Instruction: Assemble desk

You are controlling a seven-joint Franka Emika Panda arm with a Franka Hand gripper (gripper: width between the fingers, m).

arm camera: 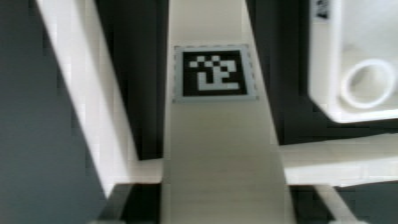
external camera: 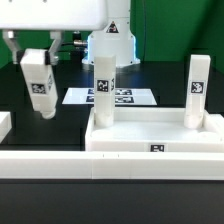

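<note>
The gripper (external camera: 36,60) is pinching the top of a loose leg (external camera: 41,88), its fingers pressed against the sides. The leg hangs tilted in the air, clear of the black table (external camera: 30,205). It is well apart from the tabletop (external camera: 130,136), off to the exterior view's left of it and higher than its rim. In the wrist view this leg (arm camera: 217,140) runs down the middle of the picture, with a black-and-white tag on its face.

The tabletop, a shallow white tray, lies flat. One standing leg (external camera: 104,85) rises upright from its corner on the exterior view's left, and another standing leg (external camera: 197,92) rises from the corner on the exterior view's right. The marker board (external camera: 80,97) lies flat behind the tabletop. A long white rail (external camera: 60,165) lies in front of it.

By my judgement the job is about half done. Two legs look seated, and a third is in hand but has not been brought to a socket. No fourth leg can be clearly made out.
</note>
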